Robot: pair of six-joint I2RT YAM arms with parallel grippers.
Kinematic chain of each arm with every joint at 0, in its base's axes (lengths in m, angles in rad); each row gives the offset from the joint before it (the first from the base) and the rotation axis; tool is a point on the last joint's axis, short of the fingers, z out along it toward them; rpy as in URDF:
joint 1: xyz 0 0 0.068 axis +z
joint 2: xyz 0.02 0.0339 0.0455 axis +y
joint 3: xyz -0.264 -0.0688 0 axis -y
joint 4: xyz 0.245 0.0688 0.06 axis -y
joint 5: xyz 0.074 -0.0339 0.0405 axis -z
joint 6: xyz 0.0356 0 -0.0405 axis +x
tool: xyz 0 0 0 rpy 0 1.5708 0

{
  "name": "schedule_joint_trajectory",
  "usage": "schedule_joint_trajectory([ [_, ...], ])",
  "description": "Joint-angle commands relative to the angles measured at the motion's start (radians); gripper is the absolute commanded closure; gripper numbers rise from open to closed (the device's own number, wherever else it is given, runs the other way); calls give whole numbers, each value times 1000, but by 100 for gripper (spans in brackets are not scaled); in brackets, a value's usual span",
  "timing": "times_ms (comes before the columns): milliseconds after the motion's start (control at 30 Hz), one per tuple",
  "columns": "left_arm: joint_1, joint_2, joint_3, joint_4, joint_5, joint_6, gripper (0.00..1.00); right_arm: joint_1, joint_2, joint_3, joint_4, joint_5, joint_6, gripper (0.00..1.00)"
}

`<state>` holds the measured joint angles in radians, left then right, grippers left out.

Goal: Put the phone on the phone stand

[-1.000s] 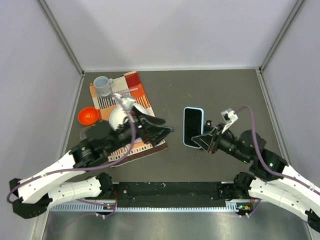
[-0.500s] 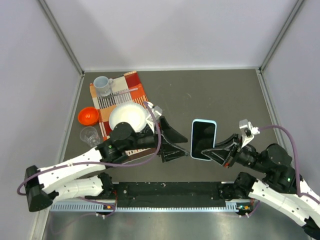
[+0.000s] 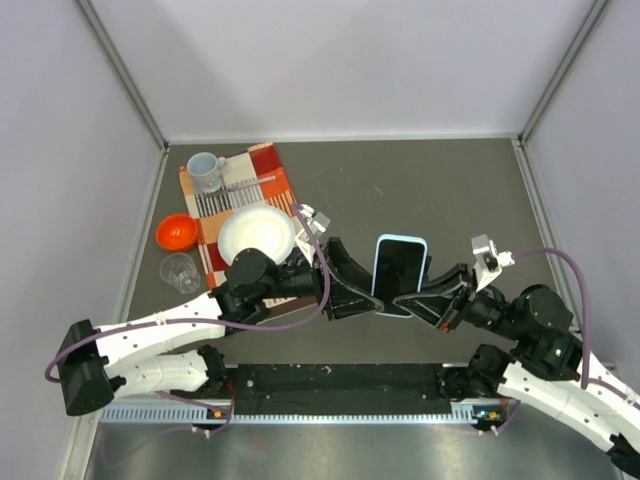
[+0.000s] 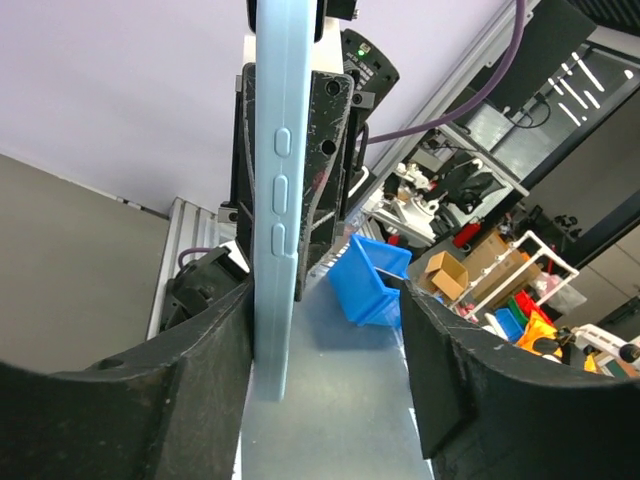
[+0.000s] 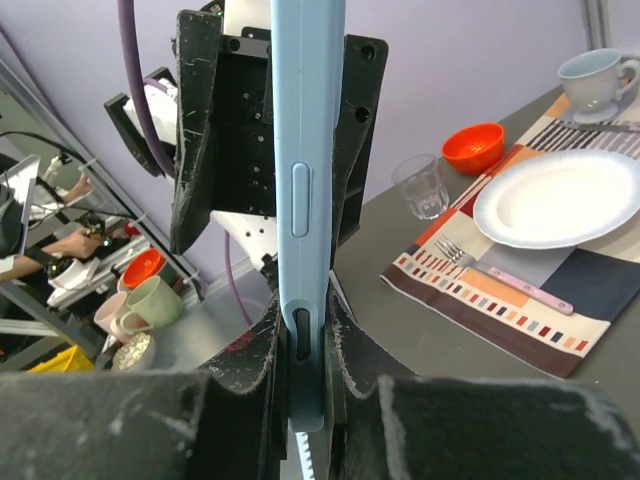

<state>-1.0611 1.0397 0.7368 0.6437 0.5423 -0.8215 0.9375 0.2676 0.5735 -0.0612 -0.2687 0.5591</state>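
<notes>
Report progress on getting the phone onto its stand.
Done: the phone is off the table, clamped edgewise in the right gripper. In hand: the left gripper sits open around it, seemingly for a handover. Left: the placing itself; no phone stand shows in any view.

One phone (image 3: 400,270) is seen. Two pincers are counted, the left pincer (image 4: 325,310) and the right pincer (image 5: 305,330). On the one worktop (image 3: 450,190), one mat (image 3: 262,165) with stripes is laid. One white plate (image 3: 257,233), one orange bowl (image 3: 176,233), one clear glass (image 3: 180,270), one cup (image 3: 206,171) and one fork (image 5: 500,280) are counted.
</notes>
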Motion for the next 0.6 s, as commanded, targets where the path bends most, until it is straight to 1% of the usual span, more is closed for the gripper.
schedule_joint_trajectory([
  [0, 0, 5, 44, 39, -2, 10, 39, -2, 28, 12, 159, -36, 7, 100],
  [33, 0, 3, 47, 37, -4, 9, 41, -2, 33, 11, 164, -37, 7, 100],
  [100, 0, 3, 47, 39, -1, 13, 49, -2, 39, 6, 176, -40, 9, 100],
  [200, 0, -1, 47, 42, 4, 18, 65, -2, 54, 3, 189, -46, 7, 100],
  [367, 0, -6, 64, -21, -15, 50, 86, 0, 90, 0, 189, -69, 7, 100],
  [400, 0, -9, 67, -32, -18, 62, 89, -2, 93, 2, 184, -75, 4, 98],
  [433, 0, -9, 76, -44, -16, 71, 99, -2, 97, 3, 176, -79, 2, 93],
  [467, 1, -13, 81, -67, -16, 79, 100, -2, 105, 6, 166, -84, -2, 79],
  [533, 0, -24, 78, -76, -19, 117, 100, -2, 114, 37, 71, -80, -27, 66],
  [567, 0, -35, 75, -87, -25, 134, 100, -2, 122, 54, 17, -69, -40, 56],
])
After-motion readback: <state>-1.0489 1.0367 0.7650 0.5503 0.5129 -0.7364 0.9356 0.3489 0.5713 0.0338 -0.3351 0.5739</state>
